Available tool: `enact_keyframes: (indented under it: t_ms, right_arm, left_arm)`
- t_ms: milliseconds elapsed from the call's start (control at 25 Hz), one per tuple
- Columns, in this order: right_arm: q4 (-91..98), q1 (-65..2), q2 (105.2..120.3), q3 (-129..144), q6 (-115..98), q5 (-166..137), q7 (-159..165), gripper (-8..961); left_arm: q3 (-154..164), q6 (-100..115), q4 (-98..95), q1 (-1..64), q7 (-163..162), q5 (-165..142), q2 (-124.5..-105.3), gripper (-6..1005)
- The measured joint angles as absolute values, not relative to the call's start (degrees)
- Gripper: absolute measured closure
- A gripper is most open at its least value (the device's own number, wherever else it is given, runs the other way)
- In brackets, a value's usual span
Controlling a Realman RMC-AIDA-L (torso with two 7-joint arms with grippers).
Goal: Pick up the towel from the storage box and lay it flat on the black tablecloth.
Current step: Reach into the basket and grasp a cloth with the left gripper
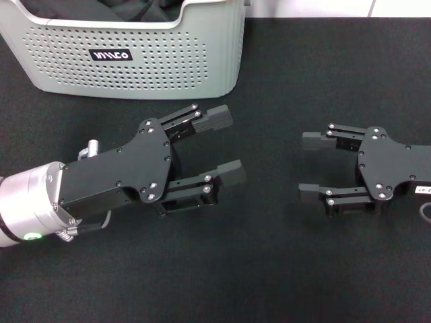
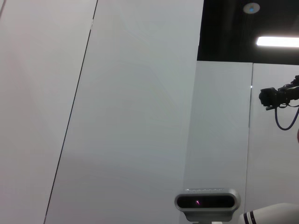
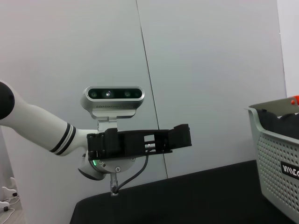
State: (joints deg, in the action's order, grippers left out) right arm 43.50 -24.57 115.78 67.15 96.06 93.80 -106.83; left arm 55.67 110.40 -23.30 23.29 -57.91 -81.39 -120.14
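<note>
The light grey storage box [image 1: 168, 60] with its black label stands at the back left on the black tablecloth [image 1: 269, 269]. Only dark fabric [image 1: 145, 10] shows inside it, and the towel is hidden in the head view. In the right wrist view a small orange bit [image 3: 294, 100] shows above the box [image 3: 275, 158] rim; I cannot tell if it is the towel. My left gripper [image 1: 225, 147] is open and empty, in front of the box. My right gripper [image 1: 310, 166] is open and empty, to its right, with its fingers pointing toward the left gripper.
The right wrist view shows the left gripper [image 3: 182, 135] side-on above the cloth, with pale wall panels behind. The left wrist view shows wall, ceiling, a camera housing [image 2: 205, 203], part of my white right arm and a black device at the right edge. A white strip [image 1: 323, 7] runs along the cloth's far edge.
</note>
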Motion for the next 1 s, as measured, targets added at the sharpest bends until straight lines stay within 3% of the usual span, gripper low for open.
enact_keyframes:
  t_ms: [1000]
  right_arm:
    - [45.02, -24.43, 115.6, 65.51, 96.56, 94.24, -107.8, 96]
  left_arm:
    - [43.75, 109.61, -21.59, 20.81, -54.09, -78.88, -120.02, 213]
